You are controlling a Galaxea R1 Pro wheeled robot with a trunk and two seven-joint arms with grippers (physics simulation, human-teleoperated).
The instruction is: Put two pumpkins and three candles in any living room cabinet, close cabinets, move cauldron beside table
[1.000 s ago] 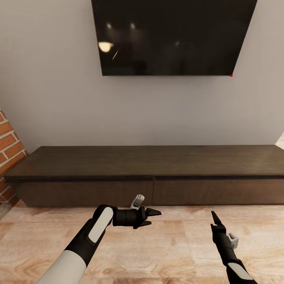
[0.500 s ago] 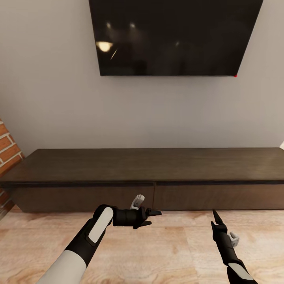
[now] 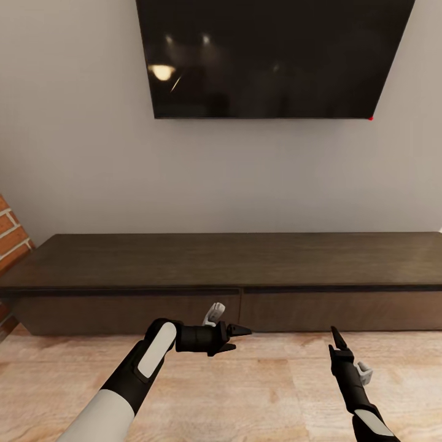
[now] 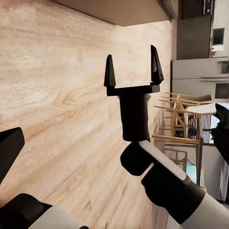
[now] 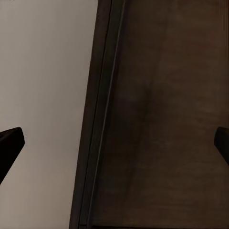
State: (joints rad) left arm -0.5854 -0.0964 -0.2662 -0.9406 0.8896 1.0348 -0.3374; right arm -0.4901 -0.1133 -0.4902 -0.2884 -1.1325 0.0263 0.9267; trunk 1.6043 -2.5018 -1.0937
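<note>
Before closed cabinet [image 3: 245,270] (no lettering)

Grey wall [image 3: 80,153] — black TV [image 3: 270,55], wood floor [image 3: 264,393]

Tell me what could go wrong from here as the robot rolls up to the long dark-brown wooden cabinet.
1. Both drawer fronts of the long dark-brown wooden cabinet are flush and handleless, so a gripper may slip when trying to pull one open.
2. The open right gripper points at the cabinet front; driving closer could ram it.
3. The open left gripper hangs low over the pale wood floor and holds nothing to store.
</note>
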